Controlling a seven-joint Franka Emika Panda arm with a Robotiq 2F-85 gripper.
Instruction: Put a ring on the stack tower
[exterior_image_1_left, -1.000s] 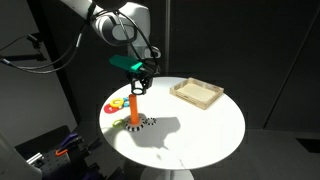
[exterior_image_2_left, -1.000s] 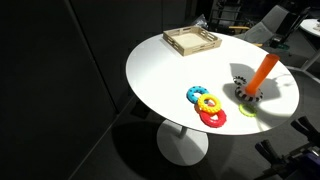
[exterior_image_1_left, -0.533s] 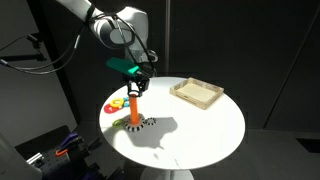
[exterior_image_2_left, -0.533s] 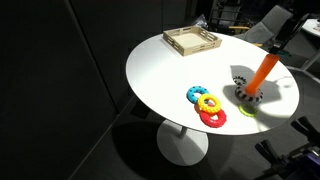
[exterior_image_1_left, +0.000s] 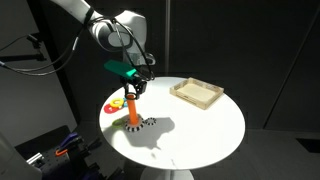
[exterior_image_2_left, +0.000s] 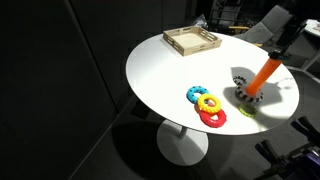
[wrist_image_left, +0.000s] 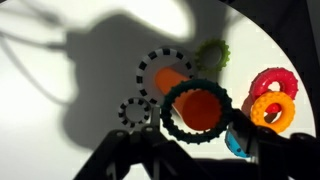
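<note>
The stack tower is an orange peg (exterior_image_1_left: 132, 110) on a round base, with a black-and-white checkered ring (exterior_image_1_left: 141, 125) lying around the base. It also shows in an exterior view (exterior_image_2_left: 262, 74). My gripper (exterior_image_1_left: 133, 86) hangs right above the peg's top and is shut on the dark-green ring (wrist_image_left: 168, 108). In the wrist view the peg's orange top (wrist_image_left: 201, 109) shows through the ring's open centre. The gripper's fingers (wrist_image_left: 200, 142) hold the ring's two outer sides. The ring looks level with or just above the peg's tip.
Red (wrist_image_left: 272, 82), yellow (wrist_image_left: 268, 109) and blue (wrist_image_left: 235, 141) rings lie together beside the tower, as does a light-green one (wrist_image_left: 211, 52). A small checkered ring (wrist_image_left: 135, 112) lies near the base. A shallow wooden tray (exterior_image_1_left: 197, 93) sits at the far side of the round white table (exterior_image_1_left: 210, 130).
The gripper with the green ring has shifted slightly down and sideways, closer over the peg's top. Nothing else moved.
</note>
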